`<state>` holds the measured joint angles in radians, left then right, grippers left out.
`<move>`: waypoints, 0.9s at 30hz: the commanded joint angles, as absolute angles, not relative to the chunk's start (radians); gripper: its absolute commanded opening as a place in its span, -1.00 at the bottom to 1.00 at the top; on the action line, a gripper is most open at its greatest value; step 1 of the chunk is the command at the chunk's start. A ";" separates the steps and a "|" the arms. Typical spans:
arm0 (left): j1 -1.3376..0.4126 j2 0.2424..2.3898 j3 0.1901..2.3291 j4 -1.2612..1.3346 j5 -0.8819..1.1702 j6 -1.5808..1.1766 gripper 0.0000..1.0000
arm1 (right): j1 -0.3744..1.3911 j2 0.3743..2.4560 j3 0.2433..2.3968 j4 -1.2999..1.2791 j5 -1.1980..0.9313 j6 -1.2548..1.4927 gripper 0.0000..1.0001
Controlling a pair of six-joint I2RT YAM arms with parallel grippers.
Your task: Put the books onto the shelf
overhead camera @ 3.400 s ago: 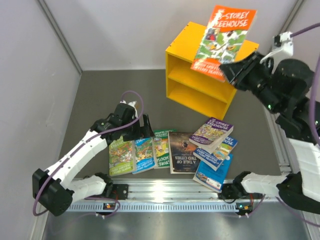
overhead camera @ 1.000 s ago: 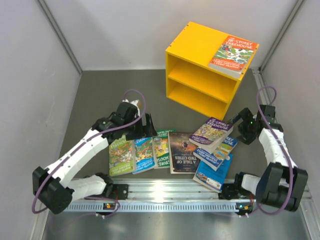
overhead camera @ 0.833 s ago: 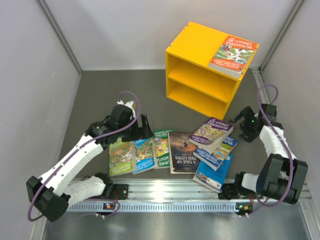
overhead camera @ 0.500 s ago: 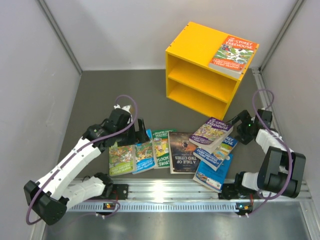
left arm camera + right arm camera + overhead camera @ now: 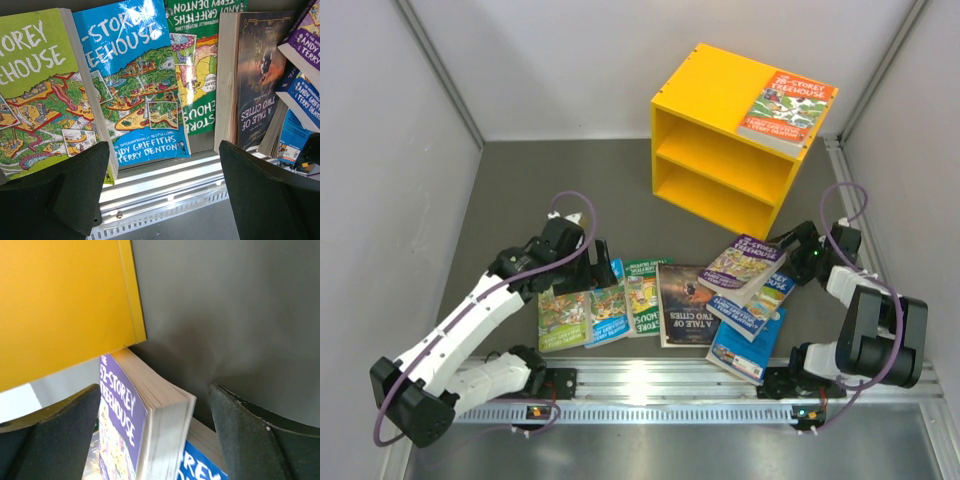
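orange book (image 5: pixel 787 104) atop yellow shelf (image 5: pixel 705 85), other books (image 5: pixel 660 305) flat before it.

Boxy open-fronted shelf (image 5: pixel 710 85): bright yellow throughout, no pattern.
Orange-covered paperback (image 5: pixel 787 108): white title, green-and-white cartoon panel.
Lime-green paperback (image 5: pixel 35 100): white lettering, busy cartoon in orange, red and green.
Sky-blue glossy paperback (image 5: pixel 135 90): white title, green cartoon drawing, strong glare patches.
Dark-green-topped paperback (image 5: pixel 200 65): white lettering, yellow and red cartoon below.
Near-black paperback (image 5: pixel 260 75): pale lettering, cream page edge.
Purple paperback (image 5: pixel 120 425): white title, off-white page block.
Plain blue paperback (image 5: pixel 740 352): mostly uniform blue.
Matte table surface (image 5: pixel 520 190): dark grey.
Arms (image 5: pixel 470 320): white shells, black joints.
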<state>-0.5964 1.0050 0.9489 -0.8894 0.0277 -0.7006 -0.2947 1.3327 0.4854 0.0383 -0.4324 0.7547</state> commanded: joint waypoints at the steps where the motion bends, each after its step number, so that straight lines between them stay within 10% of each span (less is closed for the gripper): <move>1: -0.600 1.023 1.003 -0.902 0.009 -0.696 0.92 | -0.282 1.394 0.480 0.069 -0.417 0.761 0.77; 7: -0.600 1.037 1.020 -0.902 0.009 -0.701 0.92 | -0.258 1.410 0.495 0.086 -0.431 0.764 0.28; 15: -0.600 1.016 0.989 -0.879 0.009 -0.713 0.92 | -0.252 1.292 0.505 -0.063 -0.430 0.709 -0.98; 27: -0.598 1.101 0.931 -0.720 0.058 -0.729 0.91 | 0.170 0.934 0.718 -0.345 -0.347 0.831 -1.00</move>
<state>-0.5964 1.0698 0.9173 -0.8124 0.0399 -0.7311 0.0463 1.0054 0.6044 -0.2966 -0.3573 0.7643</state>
